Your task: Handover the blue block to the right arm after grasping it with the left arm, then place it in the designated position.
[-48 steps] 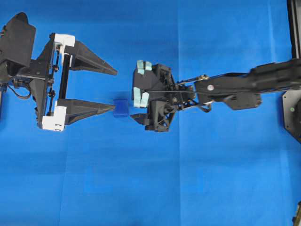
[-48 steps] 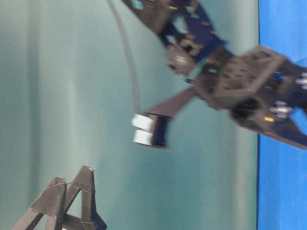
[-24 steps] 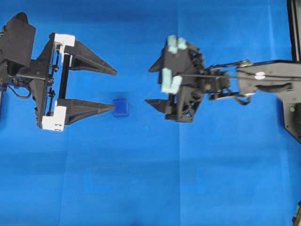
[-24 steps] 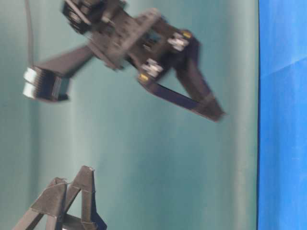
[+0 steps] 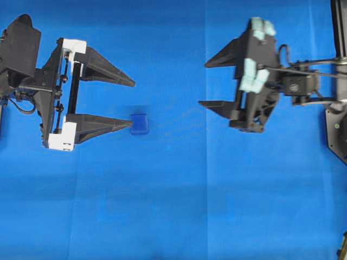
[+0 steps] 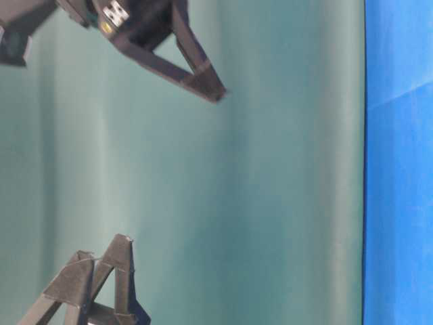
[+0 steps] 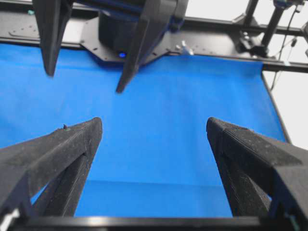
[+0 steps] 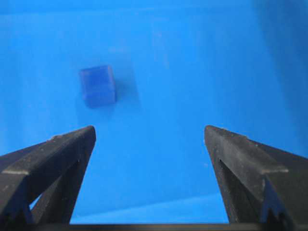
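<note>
The blue block [image 5: 139, 124] lies on the blue cloth [image 5: 173, 206] with nothing gripping it. In the overhead view it shows just past the tip of the lower finger of my left gripper [image 5: 133, 104], which stands wide open with white brackets. My right gripper [image 5: 203, 83], with mint-green parts, is open and well to the right of the block. In the right wrist view the block [image 8: 97, 85] sits ahead and to the left of the open right gripper [image 8: 149, 132]. In the left wrist view the left gripper [image 7: 154, 127] holds nothing, the block is hidden, and the right gripper's fingers [image 7: 130, 57] hang ahead.
A black frame rail [image 5: 339, 32] and a black base plate [image 5: 336, 130] stand at the right edge of the cloth. The table-level view shows a teal backdrop [image 6: 270, 203], one right finger [image 6: 196, 74] at the top and the left fingertips [image 6: 88, 284] at the bottom left.
My right gripper has pulled away from the block to the right and upward, still open. The block stays where it lay. The left arm has not moved.
</note>
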Controlling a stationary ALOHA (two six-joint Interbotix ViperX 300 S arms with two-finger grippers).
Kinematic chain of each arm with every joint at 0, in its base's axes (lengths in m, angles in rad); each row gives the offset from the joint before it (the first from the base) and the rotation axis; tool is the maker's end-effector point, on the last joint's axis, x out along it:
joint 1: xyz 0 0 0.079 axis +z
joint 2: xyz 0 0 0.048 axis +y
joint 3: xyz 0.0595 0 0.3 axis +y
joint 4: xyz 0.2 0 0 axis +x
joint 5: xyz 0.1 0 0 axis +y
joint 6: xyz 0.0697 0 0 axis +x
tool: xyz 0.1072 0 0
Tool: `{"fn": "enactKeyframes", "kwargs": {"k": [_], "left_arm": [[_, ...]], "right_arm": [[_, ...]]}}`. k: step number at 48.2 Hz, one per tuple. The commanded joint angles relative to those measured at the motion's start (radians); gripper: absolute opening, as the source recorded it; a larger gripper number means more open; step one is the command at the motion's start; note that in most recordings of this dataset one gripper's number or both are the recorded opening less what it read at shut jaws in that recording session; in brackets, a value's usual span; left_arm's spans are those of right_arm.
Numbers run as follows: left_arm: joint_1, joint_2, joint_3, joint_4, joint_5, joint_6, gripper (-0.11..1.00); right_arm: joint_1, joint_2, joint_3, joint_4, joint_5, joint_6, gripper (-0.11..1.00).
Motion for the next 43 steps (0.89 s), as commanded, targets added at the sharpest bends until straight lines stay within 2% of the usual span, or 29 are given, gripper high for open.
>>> {"fn": "enactKeyframes", "kwargs": {"k": [1,27,36,43], "left_arm": [[0.003,-0.011,-0.023,-0.002,-0.009,-0.002,0.93],[0.006,-0.005,-0.028,-0.002,-0.012,-0.002,0.93],[0.005,-0.005,-0.028,-0.002,-0.012,-0.002,0.93],[0.006,-0.005,-0.028,-0.002,-0.012,-0.002,0.93]], "right_arm": [[0.003,-0.049,0.005,0.000,0.011,0.000,0.88],[0.003,-0.114,0.037,-0.002,-0.006,-0.002,0.88],[0.005,-0.213,0.081,-0.005,-0.087,0.000,0.87],[0.003,-0.304,0.132,-0.014,-0.196,-0.002,0.85]]}}
